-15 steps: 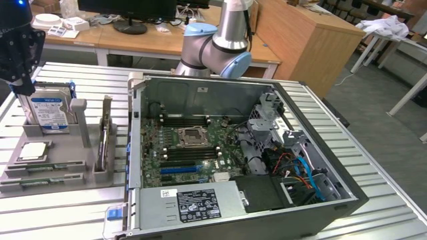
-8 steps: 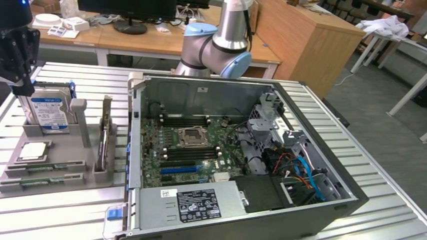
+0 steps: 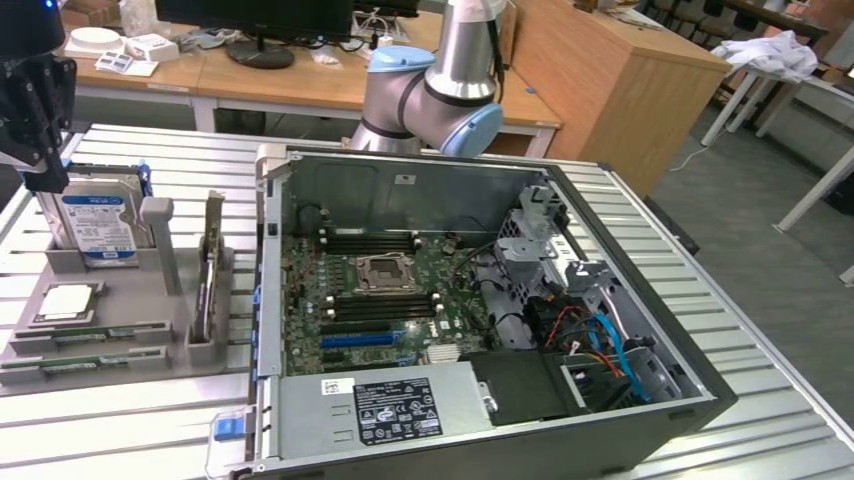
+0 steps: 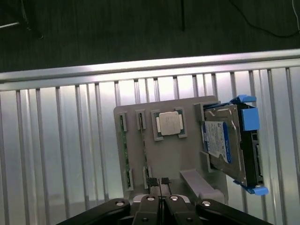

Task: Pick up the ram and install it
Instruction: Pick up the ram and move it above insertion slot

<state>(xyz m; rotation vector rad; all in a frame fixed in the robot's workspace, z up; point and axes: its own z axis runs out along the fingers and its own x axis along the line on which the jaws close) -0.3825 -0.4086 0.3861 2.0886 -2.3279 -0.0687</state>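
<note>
Two black fingers (image 4: 152, 183) of the pincer (image 4: 159, 182) are clenched flat against each other and grasp nothing. It hangs above the grey holder (image 4: 173, 159), over the holder's end at the exterior view's left, apart from everything on it. Nearest under its tips lies the ram (image 4: 124, 150), a thin green stick set on edge in a narrow slot of the holder, with a second green stick (image 4: 143, 145) in the slot just beside it and parallel to it. Next along, the square silver processor (image 4: 168, 123) lies flat in its own pocket, and past that the hard drive (image 4: 222, 140) with its blue label leans in a blue-edged bracket at the holder's end. In the exterior view a thin board (image 3: 210, 270) stands on edge in the holder's side nearest the computer. The holder rests on the ribbed metal bench (image 4: 56, 140). Beside it, toward the exterior view's right, the open computer case (image 3: 400, 185) lies on the bench, its motherboard (image 3: 387, 300) showing black slots (image 3: 374, 240) on both sides of the bare processor socket. Behind the case rises the robot arm (image 3: 454, 80)
</note>
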